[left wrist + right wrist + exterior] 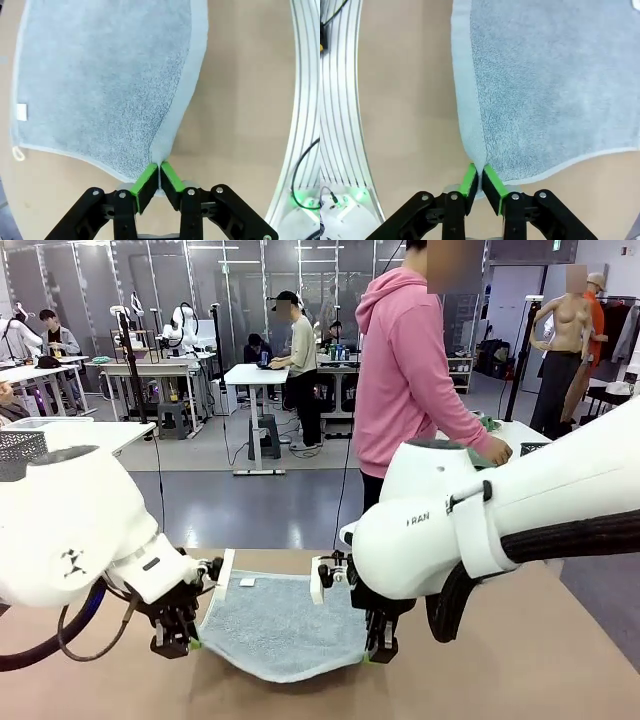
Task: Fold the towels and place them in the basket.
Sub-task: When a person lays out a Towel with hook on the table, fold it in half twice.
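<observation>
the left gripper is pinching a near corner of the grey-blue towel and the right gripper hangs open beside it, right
Not quite. The left gripper does pinch a near corner of the towel, but the right gripper is not open: the right wrist view shows it shut on the other near corner.

Pink-hoodied person [405, 370] stands beyond tan table [520, 670], seemingly side-on.
</observation>
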Available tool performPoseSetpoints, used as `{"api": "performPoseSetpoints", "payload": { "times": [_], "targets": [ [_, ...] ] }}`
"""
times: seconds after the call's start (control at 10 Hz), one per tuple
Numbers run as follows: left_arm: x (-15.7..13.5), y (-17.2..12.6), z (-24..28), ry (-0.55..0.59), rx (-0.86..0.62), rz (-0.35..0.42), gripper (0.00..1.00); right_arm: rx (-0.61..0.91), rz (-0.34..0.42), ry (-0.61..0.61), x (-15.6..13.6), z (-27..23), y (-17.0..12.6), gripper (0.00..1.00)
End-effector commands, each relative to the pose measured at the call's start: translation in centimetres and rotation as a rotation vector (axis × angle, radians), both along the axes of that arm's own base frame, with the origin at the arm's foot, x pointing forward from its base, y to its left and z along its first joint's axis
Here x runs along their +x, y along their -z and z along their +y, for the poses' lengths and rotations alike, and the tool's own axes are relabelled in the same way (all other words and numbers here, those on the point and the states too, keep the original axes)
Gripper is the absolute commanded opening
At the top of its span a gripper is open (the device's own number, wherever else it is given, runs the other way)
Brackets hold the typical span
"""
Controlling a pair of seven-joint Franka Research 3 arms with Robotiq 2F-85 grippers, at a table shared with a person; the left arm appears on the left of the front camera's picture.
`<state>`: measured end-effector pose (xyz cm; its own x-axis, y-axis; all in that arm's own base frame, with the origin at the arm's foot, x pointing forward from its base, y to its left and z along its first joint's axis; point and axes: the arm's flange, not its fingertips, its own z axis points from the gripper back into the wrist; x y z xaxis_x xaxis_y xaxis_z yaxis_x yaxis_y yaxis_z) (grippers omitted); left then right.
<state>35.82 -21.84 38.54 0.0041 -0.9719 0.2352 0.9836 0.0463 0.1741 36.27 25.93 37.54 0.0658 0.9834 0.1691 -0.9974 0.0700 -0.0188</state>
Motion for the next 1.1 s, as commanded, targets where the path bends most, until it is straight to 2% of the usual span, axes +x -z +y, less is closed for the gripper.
{"api": "performPoseSetpoints", "payload": {
  "times": [0.0,0.1,0.2,0.4,0.5,0.6,0.7,0.8,1.0],
  "targets": [
    [-4.6,0.6,2.4,-0.011,-0.012,-0.011,0.00,0.026,0.019,0.006,-0.3,0.0,-0.5,0.00],
    [-4.6,0.4,2.4,0.011,-0.014,-0.006,0.00,0.000,0.000,0.000,0.0,0.0,0.0,0.00],
    [-0.2,-1.1,0.1,0.000,-0.011,-0.015,0.00,0.000,0.000,0.000,0.0,0.0,0.0,0.00],
    [-0.2,-1.1,0.1,0.000,-0.011,-0.015,0.00,0.000,0.000,0.000,0.0,0.0,0.0,0.00],
    [-0.2,-1.1,0.1,0.000,-0.011,-0.015,0.00,0.003,0.002,0.001,-0.1,-0.1,-0.4,0.11],
    [-0.3,-1.3,0.2,0.003,-0.016,-0.013,0.10,0.056,0.002,-0.047,-0.5,0.2,-2.1,0.11],
    [-0.1,-2.7,-0.4,0.024,0.031,0.024,0.10,0.083,0.002,-0.055,-0.5,0.4,-3.9,0.11],
    [0.2,-3.6,-0.4,0.016,0.033,0.002,0.10,0.057,-0.019,-0.037,-0.2,0.2,-4.7,0.11],
    [0.3,-4.1,-1.0,0.027,0.032,-0.004,0.10,0.064,-0.012,-0.012,0.7,0.0,-5.9,0.11]
  ]
}}
